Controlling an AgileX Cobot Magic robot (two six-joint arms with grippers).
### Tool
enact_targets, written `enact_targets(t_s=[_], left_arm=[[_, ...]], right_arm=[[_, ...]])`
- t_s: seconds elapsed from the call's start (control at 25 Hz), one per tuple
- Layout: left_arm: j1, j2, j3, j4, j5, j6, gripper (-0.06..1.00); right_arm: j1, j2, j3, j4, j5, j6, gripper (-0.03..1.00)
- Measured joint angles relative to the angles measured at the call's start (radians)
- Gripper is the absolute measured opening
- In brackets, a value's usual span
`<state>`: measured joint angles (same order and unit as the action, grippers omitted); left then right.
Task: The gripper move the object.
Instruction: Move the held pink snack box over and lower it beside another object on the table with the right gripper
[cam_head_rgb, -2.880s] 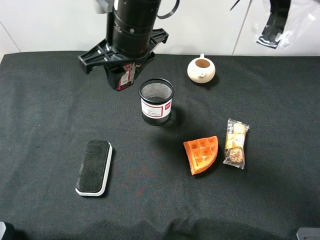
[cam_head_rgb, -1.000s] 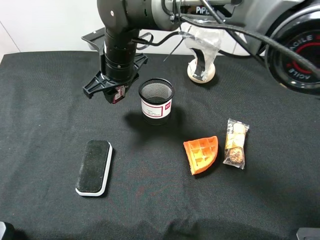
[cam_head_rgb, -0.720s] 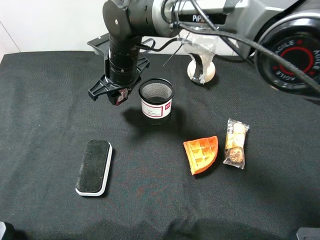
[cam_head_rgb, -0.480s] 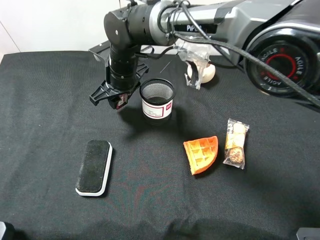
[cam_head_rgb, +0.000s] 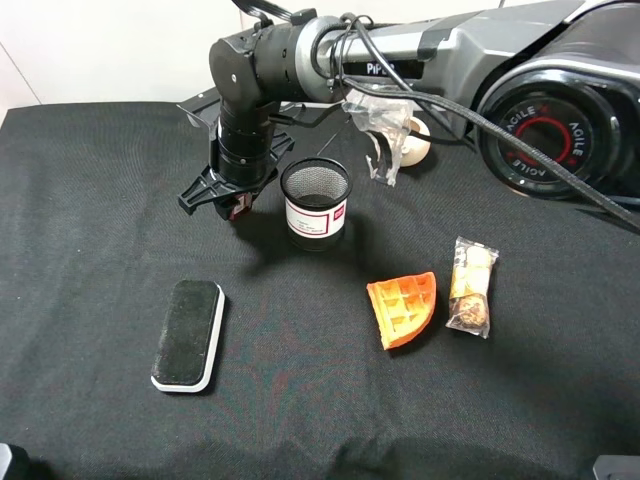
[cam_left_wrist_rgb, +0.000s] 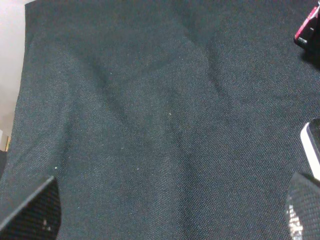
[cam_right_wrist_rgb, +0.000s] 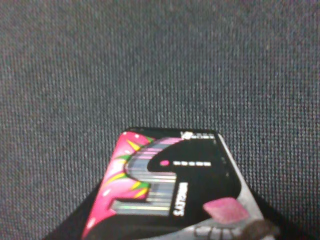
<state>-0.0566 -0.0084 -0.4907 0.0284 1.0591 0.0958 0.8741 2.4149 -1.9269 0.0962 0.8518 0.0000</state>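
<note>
My right gripper (cam_head_rgb: 234, 193), a big black cylinder with finger brackets, reaches across to the left of the mesh cup. It is shut on the small black carton with the red-pink label (cam_head_rgb: 238, 206) and holds it low, at or just above the black cloth. The right wrist view shows the carton (cam_right_wrist_rgb: 170, 190) close up over the cloth. My left gripper (cam_left_wrist_rgb: 167, 220) is open and empty above bare cloth. The carton shows at the edge of the left wrist view (cam_left_wrist_rgb: 307, 30).
A black mesh cup (cam_head_rgb: 314, 205) stands right beside the held carton. A flat black-and-white eraser (cam_head_rgb: 188, 333) lies nearer the front left. An orange waffle (cam_head_rgb: 403, 308) and a snack packet (cam_head_rgb: 471, 285) lie to the right. A cream teapot (cam_head_rgb: 412, 148) is partly hidden behind the arm.
My right gripper has carried the carton forward from the back of the table and lower, to just left of the mesh cup. Nothing else has moved.
</note>
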Motion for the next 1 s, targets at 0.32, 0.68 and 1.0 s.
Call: enact_targets(t_s=[0.32,0.68,1.0], left_arm=[[0.0,0.0,0.0,0.0,0.0,0.0,0.95],[0.0,0.0,0.0,0.0,0.0,0.0,0.95],[0.0,0.0,0.0,0.0,0.0,0.0,0.95]], right_arm=[[-0.001,0.0,0.0,0.013,-0.006,0.0,0.33],[-0.001,0.0,0.0,0.016,-0.008,-0.019,0.33],[-0.001,0.0,0.0,0.016,-0.013,-0.019,0.43]])
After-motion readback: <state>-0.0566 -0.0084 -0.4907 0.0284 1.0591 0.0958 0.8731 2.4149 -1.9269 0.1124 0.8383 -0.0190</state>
